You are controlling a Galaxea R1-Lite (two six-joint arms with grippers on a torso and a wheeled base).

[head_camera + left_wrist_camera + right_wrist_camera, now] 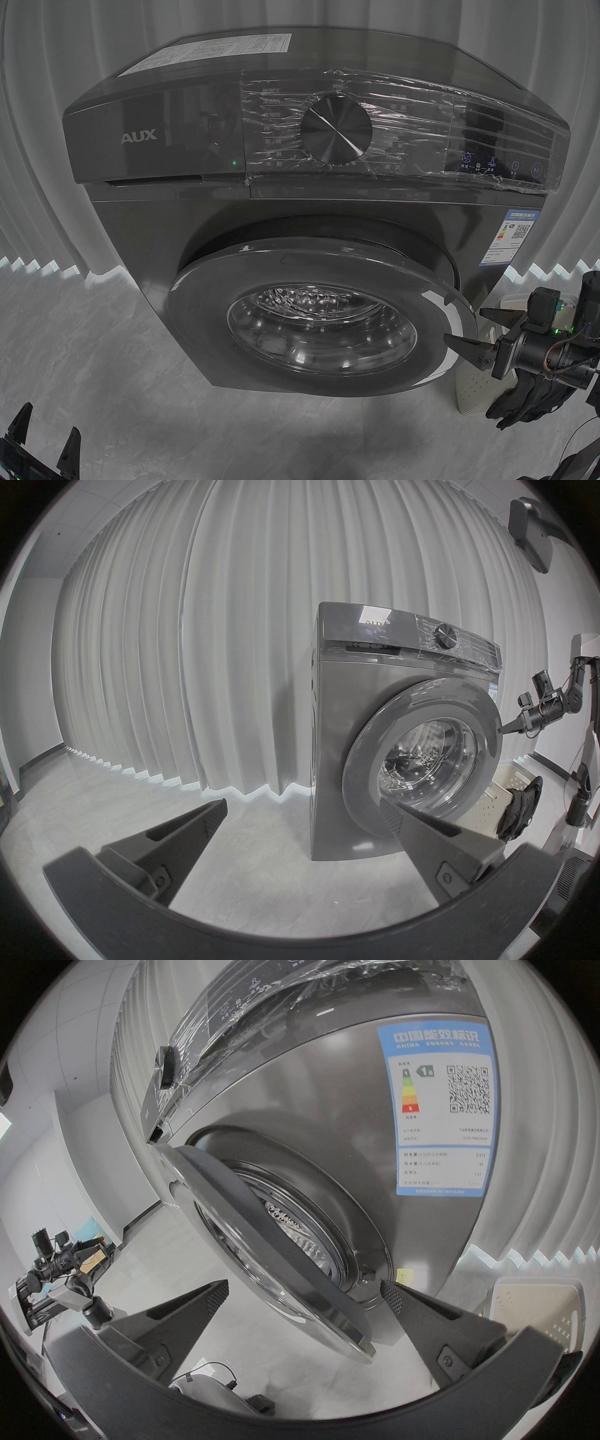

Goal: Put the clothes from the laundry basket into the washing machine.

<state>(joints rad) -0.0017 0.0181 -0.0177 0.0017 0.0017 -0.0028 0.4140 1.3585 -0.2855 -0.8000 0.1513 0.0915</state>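
White pleated curtains (37, 125) hang behind the big dark grey washing machine (144, 237) on a pale grey floor (125, 387). Its round glass door (200, 325) is only a little way open, so it blocks the hole and likely needs a wider swing first. The right gripper (464, 325) sits at the door's right edge with jaws spread wide, holding nothing. The left gripper (51, 419), at the lower left of the head view, is wide too and holds nothing. At the lower right, dark clothes (528, 400) hang over the rim of the cream plastic laundry basket (472, 381). They look soft, light and floppy; a bunched fold on top seems the best place to pinch.
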